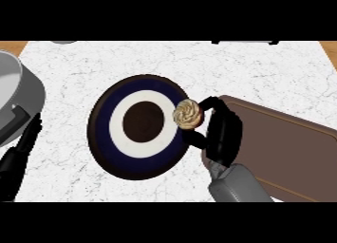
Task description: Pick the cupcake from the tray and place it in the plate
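Two large things frame the work: a white marbled table (269, 71) fills the frame, and on it sit a brown tray (297, 152) at the lower right and a round plate (139, 128) at the centre, dark-rimmed with a white ring and a dark middle. A grey pot-like vessel (6, 95) sits at the left edge, only partly in view.

Next in size, the right hand (220, 130) comes up from the lower edge, between tray and plate, its fingers (214, 105) curled round the cupcake (188, 114) and pinching it from the right side. The left hand (16, 156) shows at the lower left edge, fingers straight and relaxed, resting.

Smallest, the cupcake is over the plate's right rim, already off the tray. Its swirled top faces up toward the view, so its axis seems roughly upright; seen from above it is round, with no clear long direction.

To do this step well, I judge the hand should carry it further left, toward the plate's dark centre, keep it upright, lower it until the base rests, and only then spread the fingers, drawing back rightward so nothing tips it.
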`<action>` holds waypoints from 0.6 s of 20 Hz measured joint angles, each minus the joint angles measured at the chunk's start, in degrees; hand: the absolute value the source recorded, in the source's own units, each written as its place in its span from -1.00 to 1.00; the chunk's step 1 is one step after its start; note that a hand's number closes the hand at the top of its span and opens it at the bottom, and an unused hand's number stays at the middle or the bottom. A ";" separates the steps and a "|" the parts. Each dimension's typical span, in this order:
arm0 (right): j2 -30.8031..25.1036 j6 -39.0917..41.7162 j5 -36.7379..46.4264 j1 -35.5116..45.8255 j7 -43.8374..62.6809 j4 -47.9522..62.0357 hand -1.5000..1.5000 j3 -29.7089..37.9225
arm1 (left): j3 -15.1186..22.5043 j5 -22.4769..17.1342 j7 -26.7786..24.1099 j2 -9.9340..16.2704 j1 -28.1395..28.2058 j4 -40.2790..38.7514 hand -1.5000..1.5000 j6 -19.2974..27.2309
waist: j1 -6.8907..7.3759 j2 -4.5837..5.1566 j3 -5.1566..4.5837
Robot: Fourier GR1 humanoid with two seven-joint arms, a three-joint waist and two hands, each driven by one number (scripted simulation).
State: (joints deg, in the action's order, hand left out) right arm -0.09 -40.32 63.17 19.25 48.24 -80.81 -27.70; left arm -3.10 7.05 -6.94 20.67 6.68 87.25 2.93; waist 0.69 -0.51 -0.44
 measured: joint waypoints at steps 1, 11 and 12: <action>-0.01 1.27 0.60 2.46 3.51 0.71 1.00 -1.16 | 0.16 -0.02 0.24 0.06 -0.56 -0.02 0.00 -0.29 | 0.43 0.11 0.05; -0.44 0.58 -1.75 16.87 17.12 9.65 -1.00 -4.48 | 1.67 1.09 0.96 -0.89 -4.25 -1.67 0.00 -0.64 | 2.73 0.82 0.35; -0.47 -0.09 -1.80 17.96 17.43 10.71 -1.00 -4.58 | 1.65 1.04 0.62 -0.98 -4.12 -1.81 0.00 -0.69 | 2.91 0.85 0.37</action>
State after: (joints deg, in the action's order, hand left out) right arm -0.56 -40.42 61.37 37.22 65.67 -70.10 -32.28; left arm -1.45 8.09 -6.32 19.69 2.56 85.45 2.24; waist 3.60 0.34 -0.08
